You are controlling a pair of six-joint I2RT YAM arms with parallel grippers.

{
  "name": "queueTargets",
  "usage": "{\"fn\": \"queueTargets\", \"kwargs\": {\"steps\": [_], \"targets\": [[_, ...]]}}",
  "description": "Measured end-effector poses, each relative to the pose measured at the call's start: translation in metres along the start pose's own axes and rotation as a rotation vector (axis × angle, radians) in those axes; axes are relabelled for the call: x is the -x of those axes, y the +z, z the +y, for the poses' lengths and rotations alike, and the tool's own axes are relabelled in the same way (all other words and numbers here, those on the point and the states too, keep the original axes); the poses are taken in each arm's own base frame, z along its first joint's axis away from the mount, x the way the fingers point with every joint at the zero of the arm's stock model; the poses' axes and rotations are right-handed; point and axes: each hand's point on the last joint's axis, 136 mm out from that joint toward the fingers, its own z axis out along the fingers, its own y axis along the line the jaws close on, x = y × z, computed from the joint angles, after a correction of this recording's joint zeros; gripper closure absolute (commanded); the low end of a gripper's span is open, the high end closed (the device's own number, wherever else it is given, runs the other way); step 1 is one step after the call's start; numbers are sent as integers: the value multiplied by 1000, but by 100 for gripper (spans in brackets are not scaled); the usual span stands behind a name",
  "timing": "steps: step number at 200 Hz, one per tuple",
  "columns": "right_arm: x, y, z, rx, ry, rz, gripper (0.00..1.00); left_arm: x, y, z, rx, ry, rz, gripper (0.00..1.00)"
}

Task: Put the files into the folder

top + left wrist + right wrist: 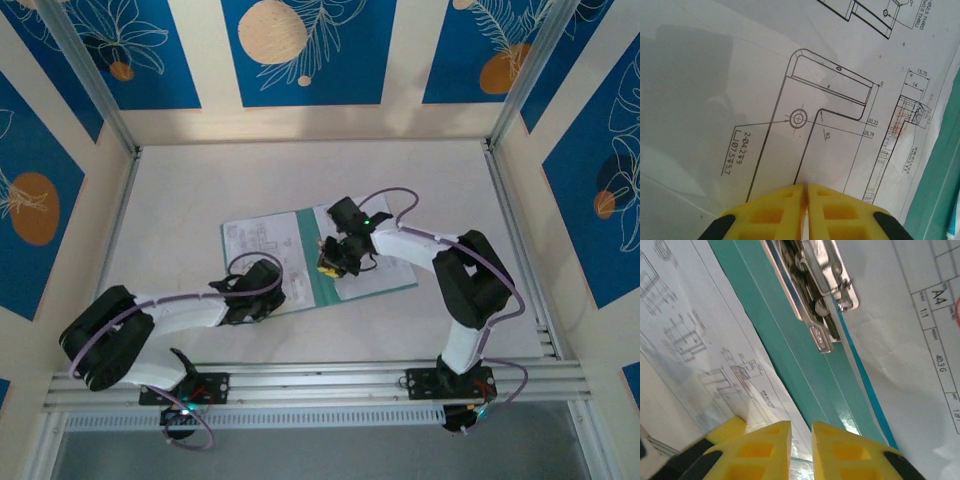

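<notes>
The folder lies open on the table, its teal inside and metal clip showing in the right wrist view. One of the files, a white sheet with drawings, lies on the folder's left half. Another sheet with a light-blue edge lies on the right half. My left gripper is shut, tips down on the left sheet, nothing between the fingers. My right gripper hovers low over the teal spine with a narrow gap between its fingers and nothing in it.
Aluminium posts and a rail frame the white table. Blue patterned walls stand behind and at both sides. The arms' bases sit on the near rail. Bare table lies behind the folder.
</notes>
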Motion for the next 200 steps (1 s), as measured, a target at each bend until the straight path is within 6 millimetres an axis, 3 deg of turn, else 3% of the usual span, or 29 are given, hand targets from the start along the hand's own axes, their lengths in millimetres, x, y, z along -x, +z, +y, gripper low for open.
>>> {"fn": "queueTargets", "kwargs": {"steps": [29,55,91,127,158,200], "targets": [[-18,12,1,-33,-58,20,88,5,-5,9,24,20,-6,85],[-27,23,-6,-93,-97,33,90,7,-11,15,60,65,-9,76],[-31,29,-15,-159,-120,26,91,8,-21,25,113,121,-4,66],[-32,29,-15,-168,-130,21,93,10,-34,33,138,160,-2,62],[-41,32,-13,-174,-157,28,93,24,-46,41,144,147,-8,58],[-48,34,-7,-162,-178,34,93,47,-60,69,201,119,-6,52]]}}
